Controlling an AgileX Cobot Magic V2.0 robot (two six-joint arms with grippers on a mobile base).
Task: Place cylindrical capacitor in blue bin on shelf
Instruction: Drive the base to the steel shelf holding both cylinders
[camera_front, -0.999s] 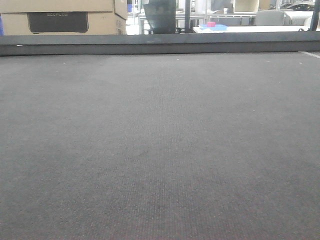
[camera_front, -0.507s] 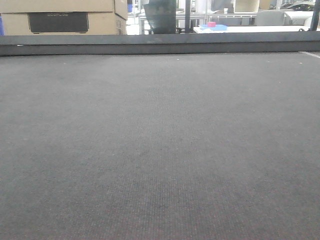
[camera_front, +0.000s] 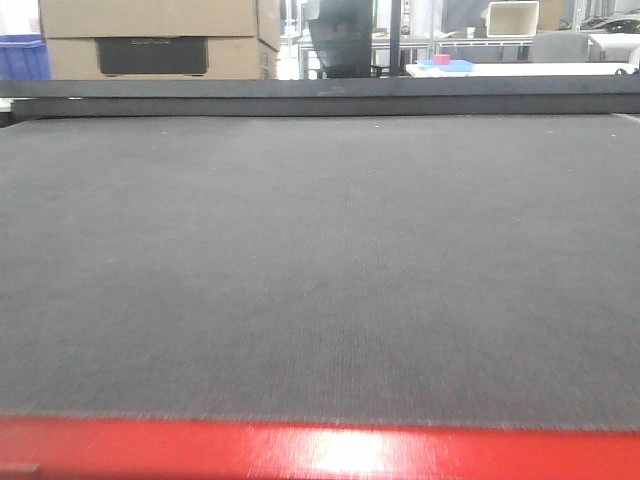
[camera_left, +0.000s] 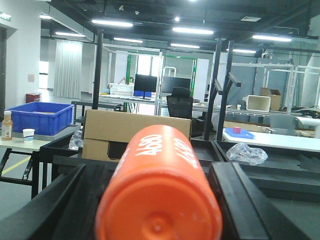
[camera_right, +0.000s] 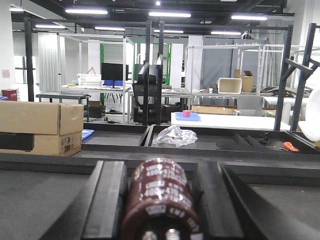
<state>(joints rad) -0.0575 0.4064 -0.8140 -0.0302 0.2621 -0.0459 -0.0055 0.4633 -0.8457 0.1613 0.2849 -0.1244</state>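
Big open workshop; strip lights (camera_left: 112, 22) glow on a dark ceiling; white curtain (camera_left: 67, 70) far left; cardboard box (camera_left: 135, 127) up front; black office chair (camera_left: 180, 105) and dark monitor (camera_left: 145, 82) behind

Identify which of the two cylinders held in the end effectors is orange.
The orange cylinder in the left end effector, marked 4680. The brown cylinder in the right end effector is dark with pale print.

Grey-topped table (camera_front: 320, 270), red front edge (camera_front: 200, 450).
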